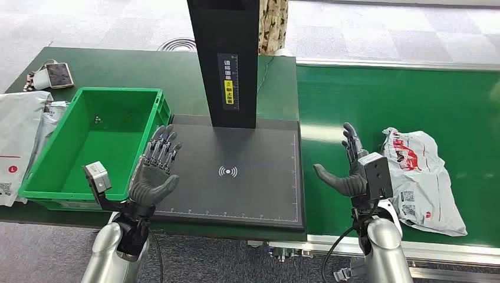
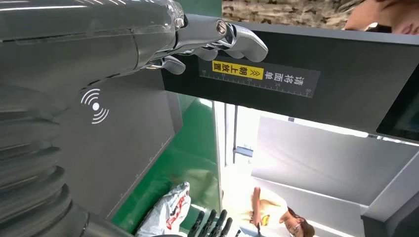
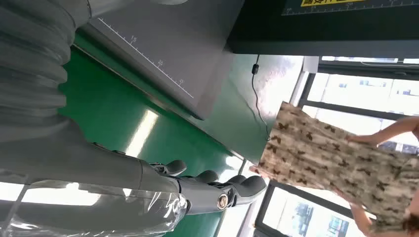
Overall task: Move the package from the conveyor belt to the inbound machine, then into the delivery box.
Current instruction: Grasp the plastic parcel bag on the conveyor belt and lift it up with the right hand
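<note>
A white plastic package [image 1: 421, 177] with red print lies crumpled on the green conveyor belt [image 1: 413, 100] at the right, also seen as the package [image 2: 165, 210] in the left wrist view. My right hand [image 1: 348, 168] is raised just left of it, palm inward, fingers spread, holding nothing. My left hand [image 1: 156, 168] is up at the left edge of the black inbound machine's scan plate [image 1: 236, 171], fingers apart and empty. The machine's black column [image 1: 227, 59] rises behind the plate. The green delivery box [image 1: 94, 141] stands empty at the left.
White mailer bags [image 1: 17, 135] lie left of the green box, and a phone-like device [image 1: 56, 75] sits at the table's far left corner. A person in a patterned garment [image 3: 336, 168] stands beyond the machine.
</note>
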Robot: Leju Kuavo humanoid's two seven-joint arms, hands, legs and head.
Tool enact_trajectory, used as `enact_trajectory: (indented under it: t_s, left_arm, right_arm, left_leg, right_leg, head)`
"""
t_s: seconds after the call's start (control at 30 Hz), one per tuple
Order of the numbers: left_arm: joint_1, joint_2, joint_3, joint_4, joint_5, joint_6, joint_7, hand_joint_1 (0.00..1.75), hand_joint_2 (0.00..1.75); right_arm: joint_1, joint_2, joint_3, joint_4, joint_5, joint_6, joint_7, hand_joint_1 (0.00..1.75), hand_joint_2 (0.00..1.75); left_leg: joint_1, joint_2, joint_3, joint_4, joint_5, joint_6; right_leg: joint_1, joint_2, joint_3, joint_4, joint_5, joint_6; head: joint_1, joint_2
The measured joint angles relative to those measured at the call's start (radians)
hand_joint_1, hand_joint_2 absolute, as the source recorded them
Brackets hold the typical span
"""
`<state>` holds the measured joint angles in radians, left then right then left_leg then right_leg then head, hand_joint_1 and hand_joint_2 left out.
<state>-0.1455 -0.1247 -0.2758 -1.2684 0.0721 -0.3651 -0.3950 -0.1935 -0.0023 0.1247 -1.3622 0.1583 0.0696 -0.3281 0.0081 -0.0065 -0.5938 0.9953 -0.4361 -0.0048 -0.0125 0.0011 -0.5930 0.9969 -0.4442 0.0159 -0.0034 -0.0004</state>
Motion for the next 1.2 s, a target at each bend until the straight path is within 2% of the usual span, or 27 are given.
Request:
enact_trajectory:
  t_s: [0.1, 0.2, 0.3, 0.37, 0.5, 0.7, 0.8, 0.93, 1.2]
  left_arm:
    - [0.0, 0.0, 0.0, 0.0, 0.0, 0.001, 0.0, 0.0, 1.75]
    - [0.001, 0.0, 0.0, -0.002, 0.0, 0.003, 0.002, 0.0, 1.75]
    - [0.003, 0.0, 0.0, -0.008, 0.002, 0.002, 0.01, 0.0, 1.75]
    - [0.003, 0.0, 0.0, -0.01, 0.007, -0.001, 0.016, 0.0, 1.75]
    - [-0.001, 0.0, 0.0, -0.008, 0.016, -0.007, 0.016, 0.0, 1.75]
    - [-0.01, 0.001, -0.001, -0.005, 0.021, -0.012, 0.009, 0.0, 1.75]
    - [-0.017, 0.001, -0.003, 0.001, 0.023, -0.012, 0.004, 0.0, 1.75]
    - [-0.027, 0.001, -0.006, 0.009, 0.024, -0.012, 0.008, 0.0, 1.75]
    - [-0.033, 0.003, -0.007, 0.017, 0.021, -0.01, 0.024, 0.0, 1.75]
  right_arm:
    - [-0.003, -0.001, -0.001, 0.001, 0.026, -0.021, 0.015, 0.0, 1.75]
    - [-0.029, -0.013, -0.016, 0.02, 0.123, -0.117, 0.08, 0.0, 1.75]
    - [-0.098, -0.058, -0.058, 0.081, 0.236, -0.228, 0.132, 0.0, 1.75]
    - [-0.157, -0.101, -0.091, 0.143, 0.295, -0.267, 0.145, 0.0, 1.75]
    - [-0.254, -0.176, -0.149, 0.276, 0.357, -0.295, 0.142, 0.0, 1.75]
    - [-0.311, -0.231, -0.181, 0.395, 0.392, -0.3, 0.144, 0.0, 1.75]
    - [-0.343, -0.255, -0.181, 0.463, 0.427, -0.27, 0.184, 0.0, 1.75]
    - [-0.343, -0.269, -0.171, 0.536, 0.456, -0.119, 0.299, 0.0, 1.75]
    - [-0.188, -0.271, -0.133, 0.526, 0.489, 0.016, 0.423, 0.0, 1.75]
  left_leg:
    - [0.0, 0.0, 0.0, 0.0, 0.0, 0.0]
    - [0.0, 0.0, 0.0, 0.0, 0.0, 0.0]
    - [0.0, 0.0, 0.0, 0.001, 0.0, 0.001]
    - [-0.001, 0.0, 0.0, 0.001, 0.001, 0.001]
    - [-0.001, -0.001, 0.0, 0.002, 0.001, 0.001]
    - [-0.001, -0.001, 0.0, 0.002, 0.001, 0.001]
    - [-0.001, -0.001, 0.0, 0.002, 0.001, 0.001]
    - [-0.001, -0.001, 0.0, 0.002, 0.001, 0.001]
    - [-0.001, -0.002, -0.001, 0.002, -0.001, 0.002]
  right_leg:
    - [0.0, 0.0, 0.0, 0.0, 0.0, 0.0]
    - [0.0, 0.0, 0.0, 0.0, 0.0, 0.0]
    - [-0.001, 0.0, 0.0, 0.0, 0.001, 0.001]
    - [-0.001, 0.0, 0.0, 0.0, 0.002, 0.002]
    - [-0.001, -0.001, 0.001, 0.0, 0.002, 0.002]
    - [0.0, -0.001, 0.0, 0.0, 0.002, 0.002]
    - [0.0, 0.0, 0.0, 0.0, 0.002, 0.002]
    - [0.0, -0.001, 0.001, 0.0, 0.002, 0.002]
    - [-0.001, -0.002, 0.0, 0.0, 0.0, 0.003]
  head:
    - [0.0, 0.0]
    - [0.0, 0.0]
    - [0.0, 0.0]
    - [0.0, 0.0]
    - [0.0, 0.0]
    - [0.0, 0.0]
    - [0.0, 0.0]
    - [0.0, 0.0]
    - [0.0, 0.0]
